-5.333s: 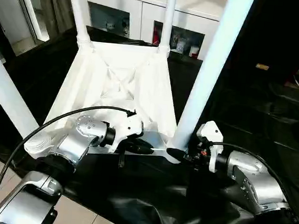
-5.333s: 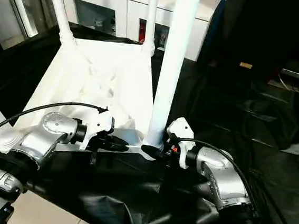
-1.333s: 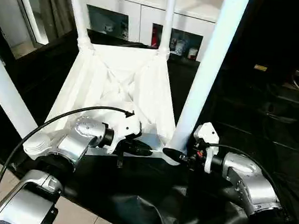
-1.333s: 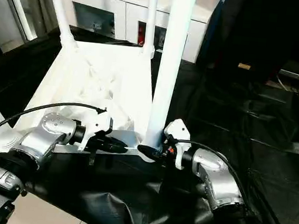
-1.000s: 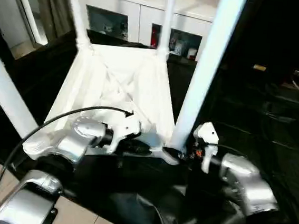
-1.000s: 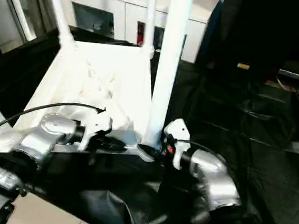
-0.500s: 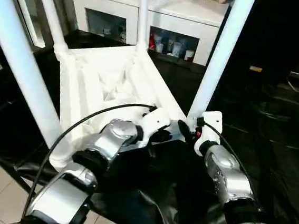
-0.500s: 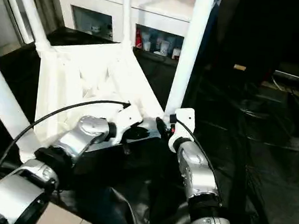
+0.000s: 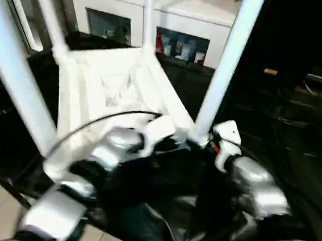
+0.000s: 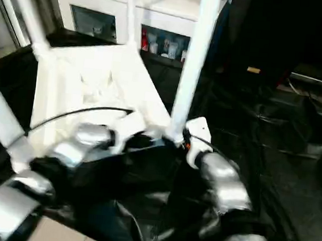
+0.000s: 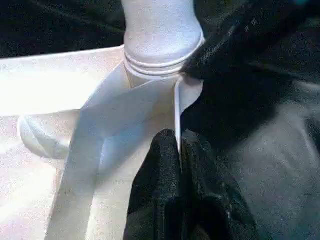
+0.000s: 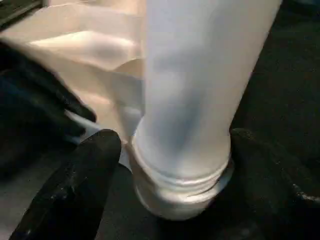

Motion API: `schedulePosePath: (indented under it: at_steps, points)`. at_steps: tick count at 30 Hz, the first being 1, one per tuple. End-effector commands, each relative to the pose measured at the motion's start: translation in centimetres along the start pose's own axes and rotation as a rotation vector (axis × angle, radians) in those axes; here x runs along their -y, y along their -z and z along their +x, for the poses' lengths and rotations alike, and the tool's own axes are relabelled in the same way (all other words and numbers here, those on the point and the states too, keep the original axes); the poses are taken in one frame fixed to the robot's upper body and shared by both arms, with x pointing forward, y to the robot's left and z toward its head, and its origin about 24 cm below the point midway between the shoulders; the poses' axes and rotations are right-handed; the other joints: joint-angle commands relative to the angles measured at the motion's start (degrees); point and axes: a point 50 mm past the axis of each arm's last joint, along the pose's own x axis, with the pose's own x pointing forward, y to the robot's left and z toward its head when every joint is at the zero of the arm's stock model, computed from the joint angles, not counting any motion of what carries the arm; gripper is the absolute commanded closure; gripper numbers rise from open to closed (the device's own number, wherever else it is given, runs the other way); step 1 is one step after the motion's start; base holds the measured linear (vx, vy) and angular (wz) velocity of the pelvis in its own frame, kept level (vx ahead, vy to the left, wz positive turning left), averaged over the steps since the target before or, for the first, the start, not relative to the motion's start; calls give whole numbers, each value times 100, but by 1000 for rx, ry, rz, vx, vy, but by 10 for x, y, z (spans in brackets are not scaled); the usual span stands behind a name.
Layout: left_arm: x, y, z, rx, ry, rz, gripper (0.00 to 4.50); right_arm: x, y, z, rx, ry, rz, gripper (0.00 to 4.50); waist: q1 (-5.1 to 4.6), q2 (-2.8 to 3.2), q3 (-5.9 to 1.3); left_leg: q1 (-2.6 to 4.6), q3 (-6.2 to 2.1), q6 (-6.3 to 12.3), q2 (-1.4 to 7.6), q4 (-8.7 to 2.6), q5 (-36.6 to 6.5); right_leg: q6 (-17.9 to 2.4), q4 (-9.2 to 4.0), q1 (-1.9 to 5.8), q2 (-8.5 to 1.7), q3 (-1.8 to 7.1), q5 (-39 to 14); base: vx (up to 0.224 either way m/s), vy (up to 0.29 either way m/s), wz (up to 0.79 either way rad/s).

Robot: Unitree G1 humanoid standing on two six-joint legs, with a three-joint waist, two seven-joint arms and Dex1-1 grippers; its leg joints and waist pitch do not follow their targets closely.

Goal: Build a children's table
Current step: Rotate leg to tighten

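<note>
The upturned tabletop (image 9: 104, 86) lies on black sheeting (image 9: 296, 139), 4 legs upright. The left gripper (image 11: 179, 150) is pinched closed on the tabletop's thin rim. The right gripper (image 12: 170, 150), jaws spread, straddles the near-right leg (image 12: 200, 90) base.

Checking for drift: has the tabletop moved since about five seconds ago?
Yes. The tabletop has turned: against the cabinet, its far edge now angles, and the near-right leg sits closer.
</note>
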Motion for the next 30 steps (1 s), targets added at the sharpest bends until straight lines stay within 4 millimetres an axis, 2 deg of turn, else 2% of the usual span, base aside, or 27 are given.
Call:
schedulePosePath:
  at_steps: [1,3,5,7,11,14,16,17,18,23,26,29,30]
  points:
    - [14,6,-3,27,143,3,450,-4,-7,-4,15,-106,-33,74,25,-94,-279,52,-135,432,340,-386,-1545,-1258,-403,212,-349,228,-1572,0,0,0]
    - [15,8,-6,28,160,-5,450,-5,-7,-5,8,-125,-46,74,51,-69,-292,79,-116,450,355,-374,-1406,-1377,-363,203,-328,222,-1241,0,0,0]
    - [18,11,-11,30,196,-16,450,-7,-6,-7,8,-174,-41,74,86,-63,-297,68,-101,471,364,-367,-1201,-1524,-302,231,-327,211,-843,0,0,0]
    - [19,13,-15,31,214,-28,450,-11,-7,-8,19,-218,-25,74,116,-67,-292,59,-91,492,366,-361,-1148,-1551,-287,246,-334,209,-782,0,0,0]
    - [19,16,-19,26,214,-32,450,-18,-4,-7,5,-273,-19,74,154,-83,-275,63,-95,421,369,-379,-1285,-1450,-317,241,-350,211,-1148,0,0,0]
    - [19,16,-20,27,209,-34,450,-20,-3,-7,5,-286,-9,108,143,-80,-264,75,-111,269,362,-399,-1484,-1311,-366,221,-360,224,-1585,0,0,0]
    - [19,16,-20,27,207,-35,450,-21,-2,-7,3,-291,-6,121,138,-83,-270,75,-117,242,358,-401,-1461,-1281,-363,222,-357,227,-1570,0,0,0]
    - [19,16,-20,28,208,-36,450,-21,-1,-7,2,-293,-6,145,138,-77,-274,76,-117,243,358,-400,-1436,-1286,-357,222,-356,228,-1516,0,0,0]
    - [19,16,-20,28,209,-38,450,-21,-1,-7,1,-298,-4,145,135,-80,-275,72,-116,253,356,-397,-1398,-1299,-353,225,-352,226,-1431,0,0,0]
    - [20,16,-20,25,209,-42,450,-21,1,-10,-9,-300,4,177,144,-79,-290,67,-99,367,350,-369,-1154,-1412,-309,243,-338,219,-1032,0,0,0]
    - [21,17,-19,28,210,-47,450,-21,3,-10,-22,-282,19,183,147,-72,-285,69,-99,367,352,-371,-1190,-1405,-317,246,-337,216,-1120,0,0,0]
    - [20,18,-13,13,144,-70,450,-16,12,-6,-35,-150,62,185,128,-52,-283,76,-105,304,350,-378,-1278,-1380,-329,235,-343,223,-1236,0,0,0]
    - [18,19,-10,0,111,-77,450,-15,15,-4,-38,-100,77,185,109,-56,-266,84,-109,242,340,-388,-1420,-1348,-364,214,-346,225,-1434,0,0,0]
